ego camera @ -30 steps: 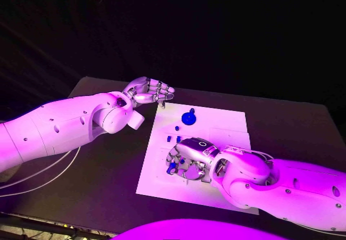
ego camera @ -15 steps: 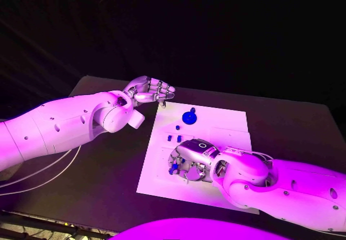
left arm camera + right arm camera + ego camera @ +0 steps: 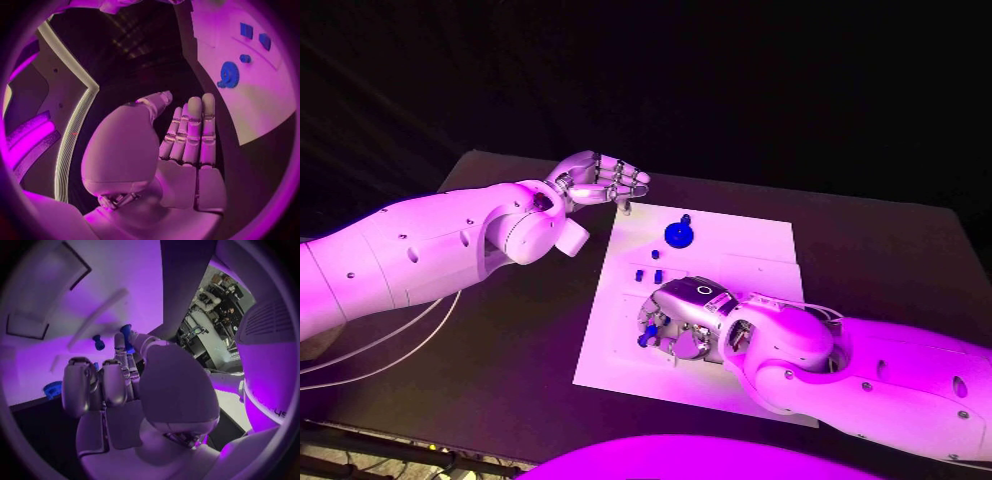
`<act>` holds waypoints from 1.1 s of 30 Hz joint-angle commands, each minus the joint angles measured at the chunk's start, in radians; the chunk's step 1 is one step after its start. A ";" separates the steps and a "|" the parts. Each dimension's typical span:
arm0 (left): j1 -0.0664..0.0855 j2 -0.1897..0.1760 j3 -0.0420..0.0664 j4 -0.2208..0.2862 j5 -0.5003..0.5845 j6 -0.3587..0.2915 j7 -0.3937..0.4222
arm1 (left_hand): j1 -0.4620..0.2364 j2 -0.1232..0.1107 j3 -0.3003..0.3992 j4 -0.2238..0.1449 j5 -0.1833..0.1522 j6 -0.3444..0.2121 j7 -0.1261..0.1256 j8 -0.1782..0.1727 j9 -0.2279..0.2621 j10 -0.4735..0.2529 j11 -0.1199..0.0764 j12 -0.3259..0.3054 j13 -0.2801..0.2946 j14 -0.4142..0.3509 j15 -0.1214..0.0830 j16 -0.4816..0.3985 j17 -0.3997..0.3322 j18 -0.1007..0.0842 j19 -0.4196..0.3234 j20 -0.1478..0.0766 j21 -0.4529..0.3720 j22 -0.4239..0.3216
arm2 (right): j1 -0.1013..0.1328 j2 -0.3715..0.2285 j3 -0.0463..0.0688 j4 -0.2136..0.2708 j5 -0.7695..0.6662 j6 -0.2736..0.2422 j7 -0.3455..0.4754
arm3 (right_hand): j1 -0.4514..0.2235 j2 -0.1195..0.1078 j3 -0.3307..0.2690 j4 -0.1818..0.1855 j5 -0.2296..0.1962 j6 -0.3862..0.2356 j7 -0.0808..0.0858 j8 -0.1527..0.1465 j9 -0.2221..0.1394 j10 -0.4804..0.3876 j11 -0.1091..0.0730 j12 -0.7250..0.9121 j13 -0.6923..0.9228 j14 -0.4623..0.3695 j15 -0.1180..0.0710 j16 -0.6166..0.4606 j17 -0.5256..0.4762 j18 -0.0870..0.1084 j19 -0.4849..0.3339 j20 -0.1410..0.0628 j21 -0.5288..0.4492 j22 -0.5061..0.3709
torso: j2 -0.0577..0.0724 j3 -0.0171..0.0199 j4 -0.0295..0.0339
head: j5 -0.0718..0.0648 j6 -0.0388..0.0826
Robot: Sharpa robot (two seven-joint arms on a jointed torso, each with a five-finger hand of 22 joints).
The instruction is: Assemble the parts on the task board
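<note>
The white task board (image 3: 733,250) lies mid-table. A blue gear (image 3: 678,234) stands near its far edge, with small blue pieces (image 3: 648,277) below it. My right hand (image 3: 679,325) hovers low over the board's near left part, fingers bent down. It pinches a small blue part (image 3: 646,340) between thumb and a finger; the right wrist view shows that part (image 3: 127,333) at the fingertips, with another blue peg (image 3: 99,342) beside it. My left hand (image 3: 603,183) hangs off the board's far left corner and holds nothing; its fingers (image 3: 190,130) lie side by side. The gear (image 3: 229,75) shows beyond them.
Black table (image 3: 488,330) surrounds the board. Pale raised outlines mark the board's right half (image 3: 762,268). A white cable (image 3: 387,350) trails from my left arm over the table's left side.
My right hand has shifted very slightly over the board's near left part, still pinching the blue part. The left hand has stayed put.
</note>
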 commanded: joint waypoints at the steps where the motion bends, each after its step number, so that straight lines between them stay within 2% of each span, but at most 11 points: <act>1: 0.001 0.000 0.001 0.004 0.001 0.013 0.005 | 0.000 0.010 -0.007 0.000 0.002 -0.011 0.031 0.000 0.001 -0.009 0.003 0.009 0.002 -0.009 -0.001 0.007 -0.002 0.014 -0.002 0.004 -0.006 -0.002 | -0.002 0.001 -0.001 -0.002 -0.030 0.004 -0.016 | -0.013 0.001 0.009 -0.001 0.007 0.005 -0.001 0.003 0.004 0.004 0.000 -0.007 0.001 0.021 -0.005 0.006 0.001 -0.019 0.008 -0.003 0.001 0.173 | 0.000 0.0000 0.0000 | 0.001 0.000; 6: 0.001 0.000 0.001 0.004 0.001 0.014 0.004 | 0.000 0.010 -0.007 0.000 0.002 -0.011 0.031 0.000 0.001 -0.009 0.003 0.009 0.002 -0.009 -0.001 0.007 -0.002 0.014 -0.002 0.004 -0.006 -0.002 | -0.003 0.004 -0.001 -0.004 -0.033 0.014 -0.017 | -0.015 0.000 0.010 -0.002 0.008 0.005 -0.001 0.003 0.005 0.004 0.001 -0.008 0.001 0.021 -0.005 0.006 0.002 -0.019 0.008 -0.003 0.000 0.173 | 0.000 0.0006 -0.0001 | 0.002 -0.001; 10: 0.001 -0.001 0.001 0.004 0.001 0.014 0.003 | 0.000 0.010 -0.007 0.000 0.002 -0.011 0.031 0.000 0.001 -0.009 0.003 0.009 0.002 -0.009 -0.001 0.007 -0.002 0.014 -0.002 0.004 -0.006 -0.002 | -0.005 0.009 -0.002 -0.006 -0.033 0.023 -0.013 | -0.030 -0.012 0.013 -0.004 0.007 0.002 0.001 0.002 0.005 0.005 0.002 -0.012 0.002 0.020 -0.003 0.006 0.000 -0.018 0.006 -0.002 -0.004 0.172 | 0.000 0.0007 0.0000 | 0.002 -0.002; 14: 0.001 -0.001 0.001 0.004 0.001 0.014 0.003 | 0.000 0.010 -0.007 0.000 0.002 -0.011 0.031 0.000 0.001 -0.009 0.003 0.009 0.002 -0.009 -0.001 0.007 -0.002 0.014 -0.002 0.004 -0.006 -0.002 | -0.008 0.014 -0.004 -0.009 -0.032 0.028 -0.003 | -0.059 -0.040 0.016 -0.005 0.007 -0.013 0.009 -0.007 0.002 -0.005 0.008 -0.024 0.003 0.020 0.002 0.006 -0.001 -0.016 0.002 0.002 -0.014 0.170 | 0.000 0.0008 -0.0005 | 0.002 -0.002; 16: 0.001 -0.001 0.001 0.004 0.001 0.014 0.003 | 0.000 0.010 -0.007 0.000 0.002 -0.011 0.031 0.000 0.001 -0.009 0.003 0.009 0.002 -0.009 -0.001 0.007 -0.002 0.014 -0.002 0.004 -0.006 -0.002 | -0.009 0.016 -0.005 -0.011 -0.029 0.032 0.001 | -0.084 -0.062 0.011 -0.004 0.035 -0.022 0.013 -0.013 0.000 -0.011 0.013 -0.030 0.005 0.019 0.006 0.007 -0.003 -0.015 0.000 0.006 -0.021 0.169 | 0.000 0.0010 -0.0003 | 0.002 -0.002; 19: 0.001 -0.001 0.001 0.004 0.001 0.014 0.003 | 0.000 0.010 -0.007 0.000 0.002 -0.011 0.031 0.000 0.001 -0.009 0.003 0.009 0.002 -0.009 -0.001 0.007 -0.002 0.014 -0.002 0.004 -0.006 -0.002 | -0.009 0.017 -0.006 -0.012 -0.027 0.035 0.004 | -0.100 -0.078 0.002 -0.003 0.041 -0.033 0.015 -0.020 -0.003 -0.023 0.016 -0.035 0.006 0.018 0.008 0.007 -0.004 -0.014 -0.003 0.008 -0.027 0.167 | 0.000 0.0007 -0.0007 | 0.000 -0.001; 27: 0.001 -0.001 0.001 0.004 0.001 0.016 0.001 | 0.000 0.010 -0.007 0.000 0.002 -0.011 0.031 0.000 0.001 -0.009 0.003 0.009 0.002 -0.009 -0.001 0.007 -0.002 0.014 -0.002 0.004 -0.006 -0.002 | -0.010 0.014 -0.007 -0.012 -0.026 0.020 0.002 | -0.114 -0.092 -0.009 -0.003 0.040 -0.053 0.015 -0.033 -0.009 -0.044 0.020 -0.042 0.008 0.017 0.011 0.008 -0.004 -0.013 -0.005 0.011 -0.034 0.166 | 0.000 0.0012 -0.0008 | -0.001 -0.001; 29: 0.001 -0.001 0.001 0.004 0.001 0.019 -0.001 | 0.000 0.010 -0.008 0.000 0.002 -0.012 0.032 0.001 0.001 -0.011 0.003 0.011 0.002 -0.009 -0.001 0.008 -0.002 0.014 -0.002 0.004 -0.006 -0.002 | -0.010 0.012 -0.007 -0.012 -0.027 0.004 0.000 | -0.119 -0.099 -0.029 -0.007 0.038 -0.092 0.018 -0.058 -0.019 -0.095 0.024 -0.047 0.006 0.011 0.016 -0.002 -0.022 -0.007 -0.015 0.015 -0.062 0.157 | -0.001 0.0009 -0.0009 | -0.002 0.000; 33: 0.001 -0.001 0.001 0.004 0.001 0.022 -0.004 | 0.000 0.010 -0.008 0.000 0.002 -0.012 0.032 0.001 0.001 -0.011 0.003 0.011 0.002 -0.009 -0.001 0.008 -0.002 0.014 -0.002 0.004 -0.006 -0.002 | -0.010 0.009 -0.007 -0.012 -0.027 -0.024 -0.001 | -0.111 -0.093 -0.075 -0.013 0.038 -0.115 0.022 -0.074 -0.024 -0.153 0.030 -0.032 0.008 0.004 0.020 -0.016 -0.046 -0.001 -0.028 0.019 -0.099 0.146 | 0.000 0.0013 -0.0008 | -0.003 0.001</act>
